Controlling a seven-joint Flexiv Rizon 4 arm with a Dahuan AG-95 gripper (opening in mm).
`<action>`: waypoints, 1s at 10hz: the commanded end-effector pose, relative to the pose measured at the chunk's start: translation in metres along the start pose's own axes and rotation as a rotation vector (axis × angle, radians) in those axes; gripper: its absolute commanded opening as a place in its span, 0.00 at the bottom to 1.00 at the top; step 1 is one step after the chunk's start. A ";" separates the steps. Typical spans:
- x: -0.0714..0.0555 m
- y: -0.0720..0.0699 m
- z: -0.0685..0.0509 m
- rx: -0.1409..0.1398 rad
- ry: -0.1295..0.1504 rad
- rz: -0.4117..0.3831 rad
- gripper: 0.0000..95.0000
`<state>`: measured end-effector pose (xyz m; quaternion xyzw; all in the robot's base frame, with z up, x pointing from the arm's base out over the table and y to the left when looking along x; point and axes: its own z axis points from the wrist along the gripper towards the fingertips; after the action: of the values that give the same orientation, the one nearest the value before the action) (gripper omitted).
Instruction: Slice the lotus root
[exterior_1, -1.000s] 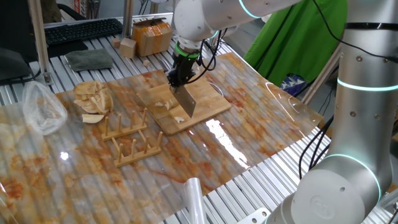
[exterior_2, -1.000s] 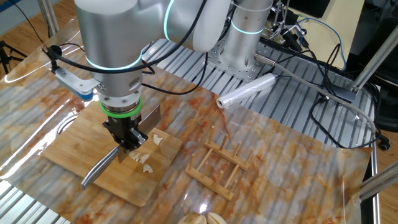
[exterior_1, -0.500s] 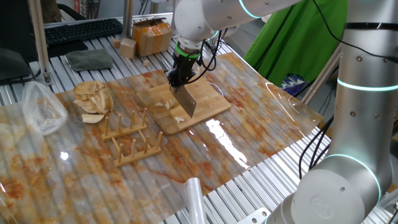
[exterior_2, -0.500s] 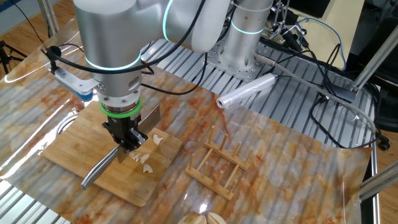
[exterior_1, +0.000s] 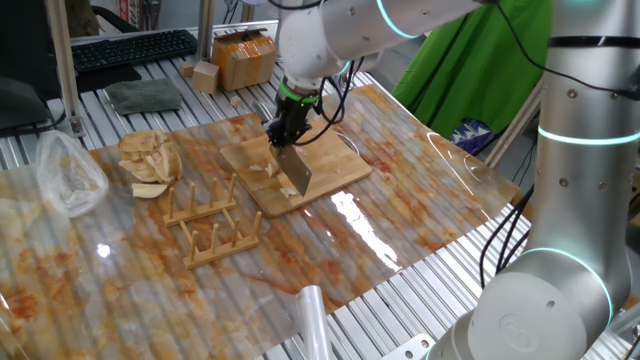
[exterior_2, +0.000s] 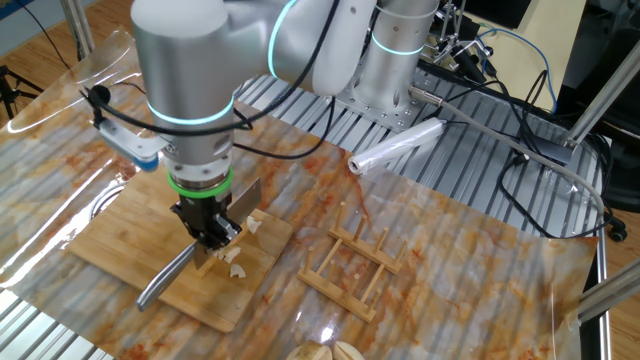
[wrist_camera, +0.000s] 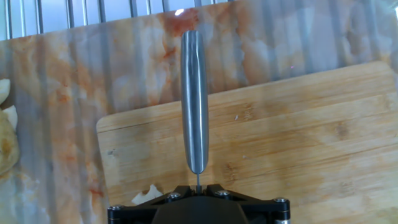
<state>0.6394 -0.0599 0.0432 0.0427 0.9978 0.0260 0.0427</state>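
My gripper is shut on a cleaver, blade pointing down at the bamboo board. In the other fixed view the gripper stands over the board, and the steel handle sticks out toward the front. Several small pale lotus root bits lie on the board beside the blade, and they show again as pale lotus root bits just right of the fingers. The hand view looks along the handle from the gripper. One lotus root bit lies at its left on the board.
A wooden slotted rack stands left of the board. A heap of tan slices and a plastic bag lie further left. A film roll lies at the front edge. A wooden cube and a cardboard box sit at the back.
The gripper and cleaver have moved slightly lower. The grip on the cleaver is unchanged.
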 end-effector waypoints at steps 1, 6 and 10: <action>0.001 0.001 0.002 -0.005 -0.004 0.006 0.00; 0.001 -0.003 -0.006 0.003 0.006 0.003 0.00; 0.002 -0.005 -0.013 0.006 0.006 0.001 0.00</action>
<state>0.6334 -0.0651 0.0572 0.0430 0.9980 0.0240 0.0393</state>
